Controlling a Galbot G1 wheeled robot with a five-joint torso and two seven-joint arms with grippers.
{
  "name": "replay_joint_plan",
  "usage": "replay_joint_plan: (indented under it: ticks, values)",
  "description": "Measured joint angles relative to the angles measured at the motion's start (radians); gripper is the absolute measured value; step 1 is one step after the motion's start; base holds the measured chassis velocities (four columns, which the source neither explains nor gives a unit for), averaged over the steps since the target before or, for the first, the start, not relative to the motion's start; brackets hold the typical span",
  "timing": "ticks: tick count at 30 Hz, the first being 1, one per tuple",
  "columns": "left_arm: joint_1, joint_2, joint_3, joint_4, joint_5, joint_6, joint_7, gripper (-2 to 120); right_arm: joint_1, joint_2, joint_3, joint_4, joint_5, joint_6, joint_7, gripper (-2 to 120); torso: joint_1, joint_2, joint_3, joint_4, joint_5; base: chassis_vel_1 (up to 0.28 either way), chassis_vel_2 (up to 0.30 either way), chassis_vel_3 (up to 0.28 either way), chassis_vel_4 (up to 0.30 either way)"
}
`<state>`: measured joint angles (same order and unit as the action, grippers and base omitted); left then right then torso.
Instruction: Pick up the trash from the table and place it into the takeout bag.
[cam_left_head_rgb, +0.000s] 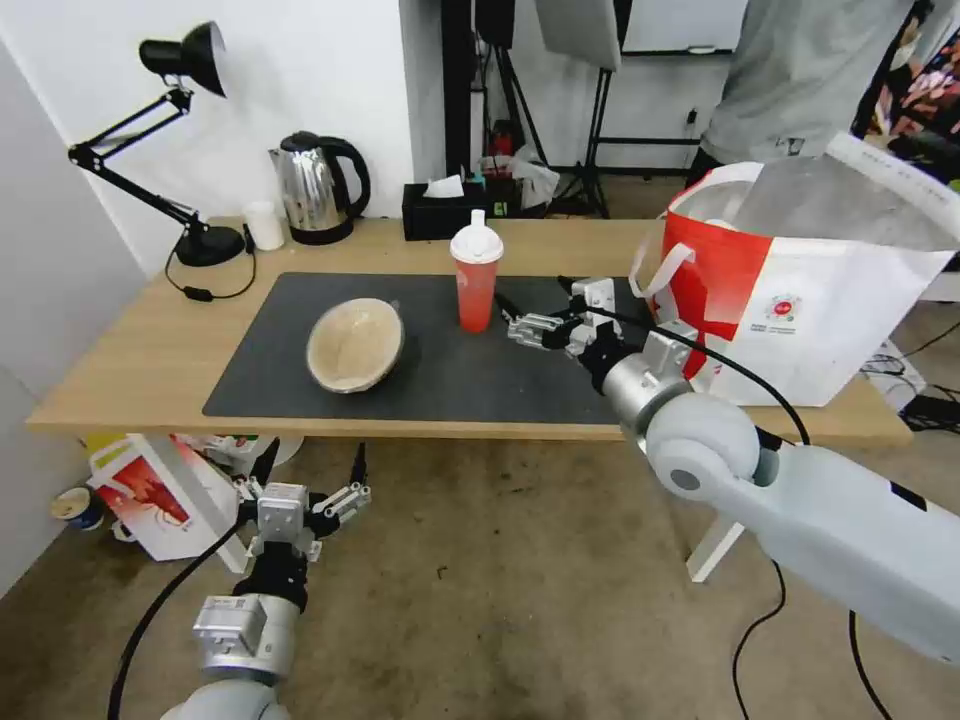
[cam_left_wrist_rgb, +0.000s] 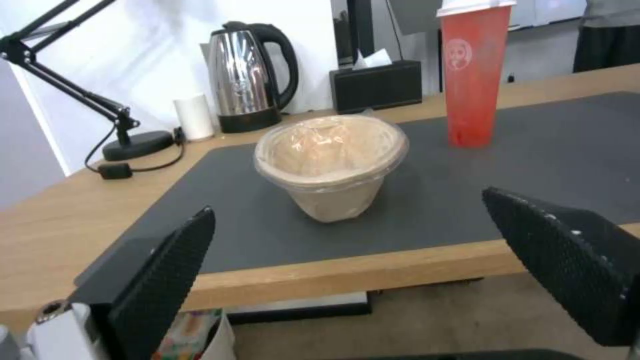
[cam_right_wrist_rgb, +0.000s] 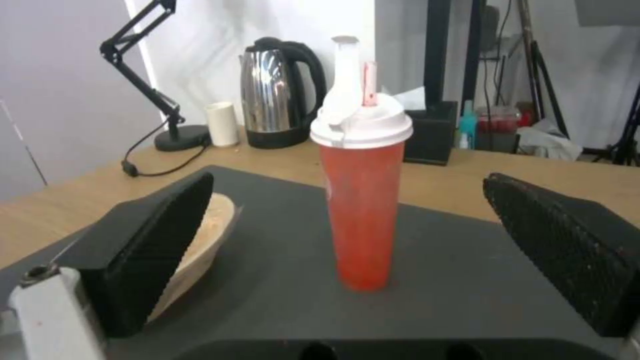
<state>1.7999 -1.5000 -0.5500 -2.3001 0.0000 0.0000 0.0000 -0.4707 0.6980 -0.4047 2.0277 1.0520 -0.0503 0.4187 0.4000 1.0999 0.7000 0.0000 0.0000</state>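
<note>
Tall red plastic cup with white spouted lid (cam_left_head_rgb: 476, 275) upright near centre of dark grey mat (cam_left_head_rgb: 450, 370) on long light-wood surface (cam_left_head_rgb: 140, 360), well clear of large white-and-red takeout bag (cam_left_head_rgb: 800, 300) at the right end. Round tan lidded bowl (cam_left_head_rgb: 356, 344) upright on its base, left of cup.

Risk, judged: cup tall, narrow-based, top-heavy; one finger touching first, or a low sideways nudge, likely topples it toward the bowl. Loose spout lid could spill.

Right gripper (cam_left_head_rgb: 530, 328) level above mat, just right of cup, fingers (cam_right_wrist_rgb: 560, 240) spread wide, grasping nothing, cup framed between them. Left gripper (cam_left_head_rgb: 310, 490) parked below front edge, fingers (cam_left_wrist_rgb: 167, 270) spread, empty.
</note>
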Motion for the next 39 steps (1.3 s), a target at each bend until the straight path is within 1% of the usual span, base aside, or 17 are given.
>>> replay_joint_plan:
  ticks: [9,15,23,39]
  values:
    - [0.000,0.000,0.000,0.000,0.000,0.000,0.000,100,0.044,0.011,-0.051,-0.024,0.033,-0.009,0.001,100,0.000,0.000,0.000,0.0000,-0.0001,0.000,0.000,0.000,0.000]
    - [0.000,0.000,0.000,0.000,0.000,0.000,0.000,100,0.077,0.034,-0.086,-0.062,0.036,-0.018,0.003,100,0.000,0.000,0.000,0.0000,-0.0001,0.000,0.000,0.000,0.000]
    - [0.000,0.000,0.000,0.000,0.000,0.000,0.000,100,0.144,0.076,-0.142,-0.147,0.042,-0.039,0.004,100,0.000,0.000,0.000,0.0001,-0.0001,0.000,0.000,0.000,0.000]
    - [0.000,0.000,0.000,0.000,0.000,0.000,0.000,100,0.221,0.160,-0.178,-0.289,0.039,-0.044,-0.023,100,0.000,0.000,0.000,0.0000,-0.0001,0.000,0.000,0.000,0.000]
